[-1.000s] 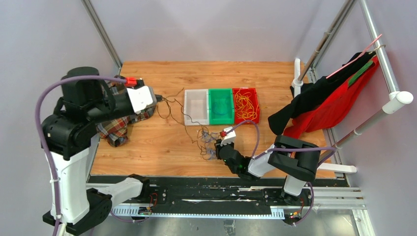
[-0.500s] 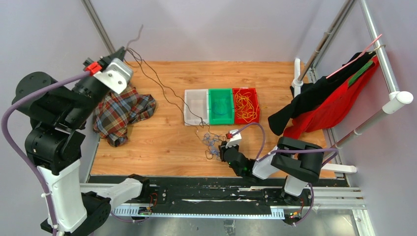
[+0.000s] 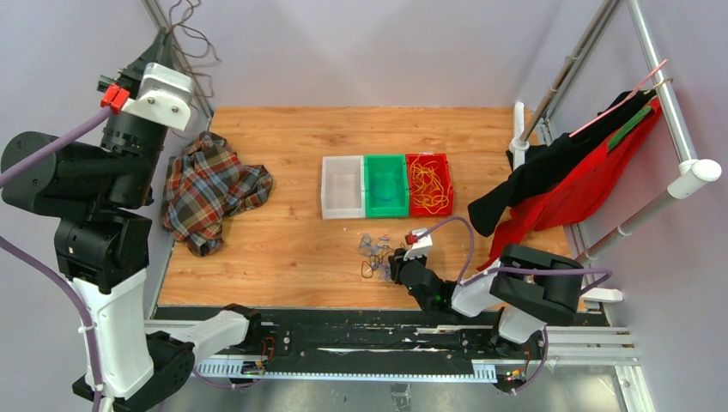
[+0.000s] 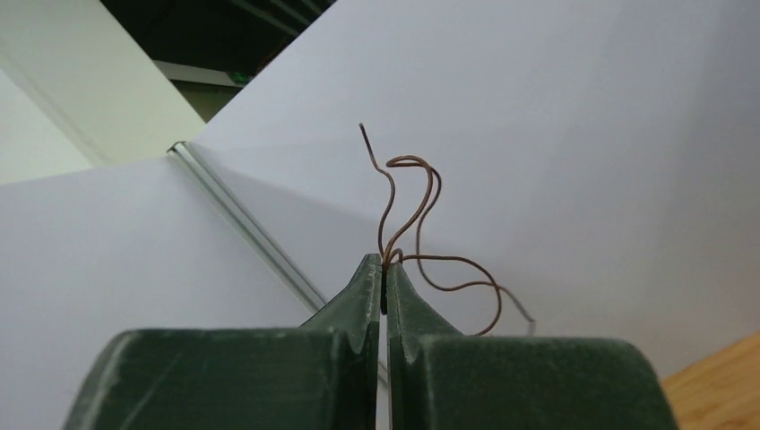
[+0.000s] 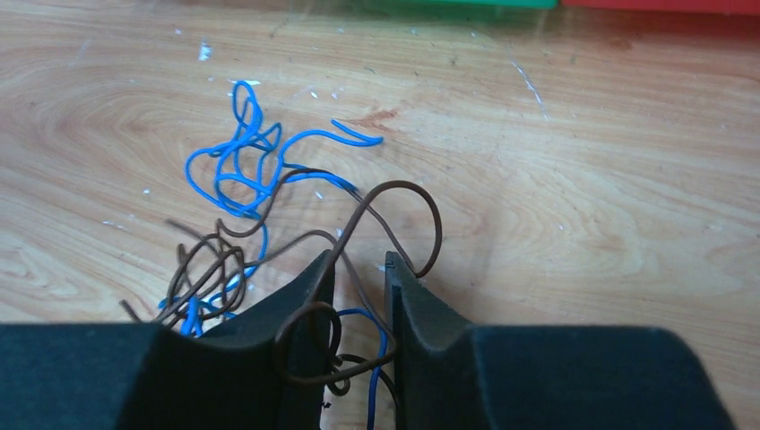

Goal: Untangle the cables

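Observation:
A small tangle of blue and brown cables lies on the wooden table in front of the bins. My right gripper sits low at its right edge. In the right wrist view its jaws stand slightly apart, open. A brown cable and a blue cable run loosely between the jaws, and a brown loop hangs over the left finger. My left gripper is raised high at the far left. It is shut on one thin brown cable, which curls free above it.
Clear, green and red bins stand in a row mid-table. Yellow cables fill the red one. A plaid cloth lies at the left. A rack with red and black garments stands at the right.
My left arm swung up and back, drawing the brown cable out of the tangle until it hangs free. My right gripper shifted slightly right and its jaws parted a little.

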`<state>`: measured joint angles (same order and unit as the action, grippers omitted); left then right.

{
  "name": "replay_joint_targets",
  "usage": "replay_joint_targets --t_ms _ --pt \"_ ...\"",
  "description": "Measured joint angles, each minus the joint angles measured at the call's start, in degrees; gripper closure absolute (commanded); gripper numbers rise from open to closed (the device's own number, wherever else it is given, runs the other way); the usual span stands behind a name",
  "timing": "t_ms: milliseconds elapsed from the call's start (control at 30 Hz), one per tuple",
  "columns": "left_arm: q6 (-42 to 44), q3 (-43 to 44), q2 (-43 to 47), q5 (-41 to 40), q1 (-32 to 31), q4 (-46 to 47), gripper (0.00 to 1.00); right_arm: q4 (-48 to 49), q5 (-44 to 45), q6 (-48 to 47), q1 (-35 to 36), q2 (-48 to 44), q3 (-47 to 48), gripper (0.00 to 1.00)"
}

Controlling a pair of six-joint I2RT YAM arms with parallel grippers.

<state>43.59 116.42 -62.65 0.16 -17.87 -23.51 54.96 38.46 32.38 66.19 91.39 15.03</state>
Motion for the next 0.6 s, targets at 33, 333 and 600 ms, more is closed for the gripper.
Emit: replay_joint_targets --t_ms 33,333,600 --pt "-0.39 -0.61 0.28 1.01 0.0 -0.28 1.0 -0.13 -0.48 -0.59 0.0 -0.57 0.02 0.61" --pt "-1.66 -10.08 5.22 12.46 0.0 -8.07 1.0 -14.78 -9.16 -8.39 0.02 -17.97 7.65 0.35" --pt "-1.97 -14.43 7.87 22.73 0.0 -13.88 1.0 -31.17 -18.88 -17.0 0.02 -30.84 22.27 0.35"
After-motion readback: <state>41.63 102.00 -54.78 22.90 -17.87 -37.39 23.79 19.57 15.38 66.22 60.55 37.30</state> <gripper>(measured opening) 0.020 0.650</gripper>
